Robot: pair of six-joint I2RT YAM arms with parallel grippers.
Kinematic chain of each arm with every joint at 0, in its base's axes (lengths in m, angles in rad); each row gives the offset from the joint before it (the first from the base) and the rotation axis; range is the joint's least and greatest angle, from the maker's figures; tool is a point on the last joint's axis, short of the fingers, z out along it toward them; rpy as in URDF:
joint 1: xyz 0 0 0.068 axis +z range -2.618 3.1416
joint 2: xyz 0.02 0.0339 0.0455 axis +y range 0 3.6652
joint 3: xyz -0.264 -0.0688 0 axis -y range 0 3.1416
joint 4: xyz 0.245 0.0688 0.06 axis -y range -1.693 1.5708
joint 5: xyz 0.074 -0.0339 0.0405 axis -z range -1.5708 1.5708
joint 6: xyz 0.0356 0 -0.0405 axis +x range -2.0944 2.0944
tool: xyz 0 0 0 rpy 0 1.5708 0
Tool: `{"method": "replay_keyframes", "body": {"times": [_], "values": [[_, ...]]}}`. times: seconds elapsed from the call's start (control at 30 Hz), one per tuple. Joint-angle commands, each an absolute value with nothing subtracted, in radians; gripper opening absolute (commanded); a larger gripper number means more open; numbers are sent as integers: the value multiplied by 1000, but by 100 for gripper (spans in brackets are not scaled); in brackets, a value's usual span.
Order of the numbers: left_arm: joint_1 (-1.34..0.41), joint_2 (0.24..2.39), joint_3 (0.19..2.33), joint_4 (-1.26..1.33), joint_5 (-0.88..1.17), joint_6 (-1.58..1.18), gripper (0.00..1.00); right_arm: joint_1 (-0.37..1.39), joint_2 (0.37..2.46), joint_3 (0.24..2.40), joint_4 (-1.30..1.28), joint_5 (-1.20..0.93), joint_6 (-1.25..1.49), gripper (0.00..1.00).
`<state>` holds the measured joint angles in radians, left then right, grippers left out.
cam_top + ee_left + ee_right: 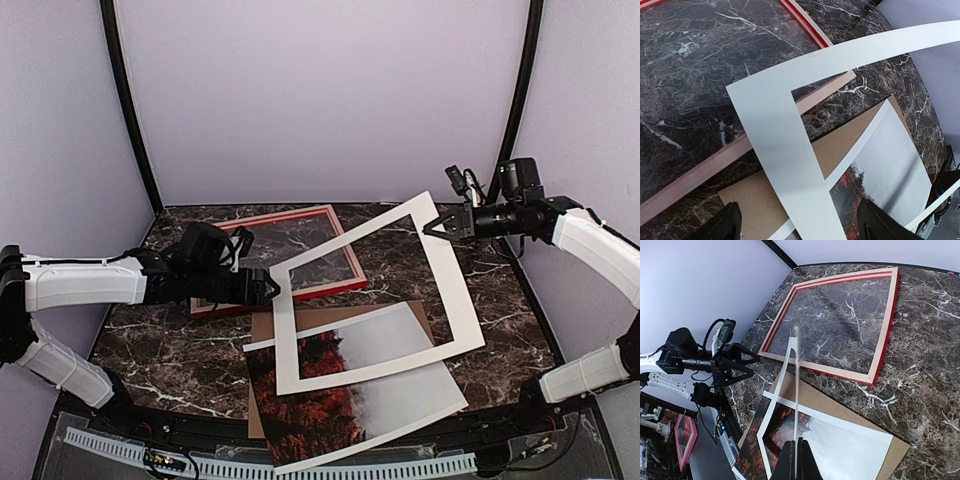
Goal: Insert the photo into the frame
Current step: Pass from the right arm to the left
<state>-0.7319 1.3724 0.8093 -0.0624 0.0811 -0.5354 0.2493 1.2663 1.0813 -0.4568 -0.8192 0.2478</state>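
Right gripper (436, 226) pinches the raised white mat (455, 300), left gripper (268, 288) is spread at its opposite corner; photo (320, 420) lies beneath on the worktop (480, 270), near the frame (285, 216): lift the mat clear without dragging the print.

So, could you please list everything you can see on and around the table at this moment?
frame: one, red and pale wood, lying flat at the back left of the table, nothing in it
mat: one, white with a cut-out window, held tilted over the photo and board
photo: one, red-orange trees fading to grey-white fog, near centre, on the backing board
backing board: one, brown, flat under the photo
table: one, dark marble with white veins
left tool: one, black, open, fingers either side of the mat's left corner
right tool: one, black, shut on the mat's far right corner
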Motion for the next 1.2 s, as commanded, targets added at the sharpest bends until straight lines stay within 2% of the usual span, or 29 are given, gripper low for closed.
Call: {"method": "replay_keyframes", "body": {"times": [0.0,0.23,0.4,0.43,0.5,0.77,0.83,0.93,1.17], "values": [[-661,1373,830,-80,194,-471,82,274,1292,1160,-489,-843,184,0],[-612,1431,857,-44,248,-415,83,296,1300,1223,-497,-881,119,0],[-555,1476,842,65,360,-415,83,296,1298,1243,-493,-926,96,0],[-550,1488,838,79,372,-415,88,296,1299,1246,-494,-930,95,0],[-540,1504,835,124,419,-410,92,296,1302,1254,-496,-935,94,0],[-522,1575,816,290,554,-409,96,294,1311,1249,-487,-941,101,0],[-522,1593,802,339,604,-423,94,295,1309,1244,-480,-938,108,0],[-522,1621,789,383,658,-441,85,293,1314,1243,-475,-924,117,0],[-512,1576,740,406,647,-445,70,263,1344,1233,-467,-873,163,0]]}}
